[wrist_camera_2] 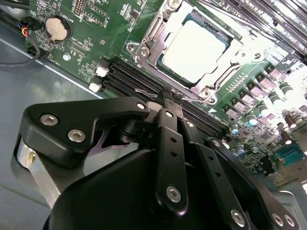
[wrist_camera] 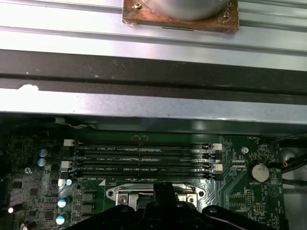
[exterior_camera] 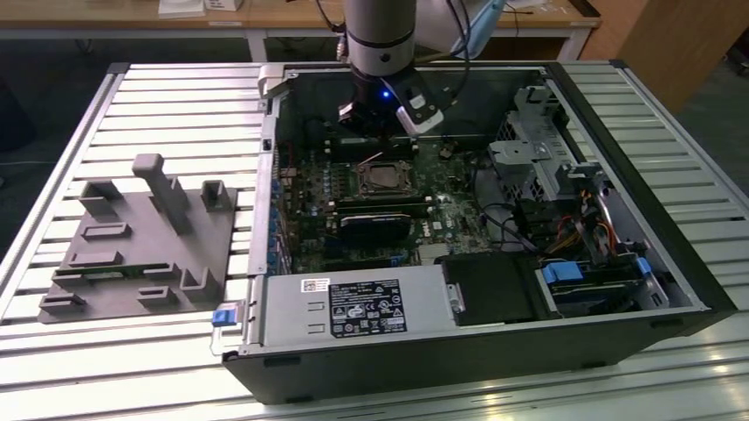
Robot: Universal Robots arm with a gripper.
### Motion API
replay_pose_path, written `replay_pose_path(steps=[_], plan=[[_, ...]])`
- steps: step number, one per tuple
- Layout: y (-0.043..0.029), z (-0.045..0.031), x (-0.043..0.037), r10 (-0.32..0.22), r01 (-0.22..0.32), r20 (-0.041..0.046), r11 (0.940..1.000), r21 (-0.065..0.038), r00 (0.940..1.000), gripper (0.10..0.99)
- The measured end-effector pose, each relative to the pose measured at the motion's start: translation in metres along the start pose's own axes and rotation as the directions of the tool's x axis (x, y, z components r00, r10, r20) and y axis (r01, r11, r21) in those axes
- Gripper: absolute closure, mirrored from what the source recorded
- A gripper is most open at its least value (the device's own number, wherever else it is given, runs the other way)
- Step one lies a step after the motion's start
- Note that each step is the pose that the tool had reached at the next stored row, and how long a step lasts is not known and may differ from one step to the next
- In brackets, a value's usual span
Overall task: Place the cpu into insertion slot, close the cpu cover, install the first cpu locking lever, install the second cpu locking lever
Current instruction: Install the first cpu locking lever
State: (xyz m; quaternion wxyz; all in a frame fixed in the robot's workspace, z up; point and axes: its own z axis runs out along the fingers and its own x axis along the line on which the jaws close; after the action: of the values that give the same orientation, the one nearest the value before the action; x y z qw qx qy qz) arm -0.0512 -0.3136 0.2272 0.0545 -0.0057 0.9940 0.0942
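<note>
The small flat square cpu with the silvery-grey metal top already lies in the square insertion slot on the green circuit board. The thin silvery metal cpu cover with the large window looks folded down flat around it. So I judge the first two steps done and the locking-lever work to be the step in hand, though I cannot make out whether either lever is latched.

My black linked hand hangs low inside the open black computer case, which lies on the ribbed aluminium table. In the second wrist view the two finger bars run together to a single tip, so I take the hand to be drawn narrow, not spread. The tip sits just beside the socket's edge, over the long narrow black memory slots — near the cover frame and apart from the chip itself. I see nothing carried between the fingers. Whether the tip presses on a lever or on the board I cannot tell, because my own links hide the contact.

As I read it, this step calls for a small, steady push along the socket's rim — the wire lever is thin and springy. It must seat under its catch without the tip sliding onto the memory slots or the small parts crowded around the frame.
</note>
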Motion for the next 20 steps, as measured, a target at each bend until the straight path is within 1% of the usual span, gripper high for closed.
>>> replay_pose_path(steps=[5, 6, 10, 13, 16, 20], plan=[[-0.0007, 0.0038, 0.0016, -0.006, 0.006, 0.0315, 1.0000, 0.000, 0.9995, 0.980], [-0.0009, 0.0049, 0.0021, -0.007, 0.007, 0.0346, 1.0000, 0.000, 0.9994, 0.980], [-0.0003, 0.0082, 0.0029, -0.007, 0.007, 0.0347, 1.0000, 0.002, 0.9994, 0.980], [0.0013, 0.0101, 0.0032, -0.007, 0.007, 0.0348, 1.0000, 0.005, 0.9994, 0.980], [0.0032, 0.0117, 0.0033, -0.008, 0.008, 0.0346, 0.9999, 0.012, 0.9994, 0.980], [0.0080, 0.0141, 0.0035, -0.010, 0.010, 0.0343, 0.9996, 0.026, 0.9994, 0.980]])
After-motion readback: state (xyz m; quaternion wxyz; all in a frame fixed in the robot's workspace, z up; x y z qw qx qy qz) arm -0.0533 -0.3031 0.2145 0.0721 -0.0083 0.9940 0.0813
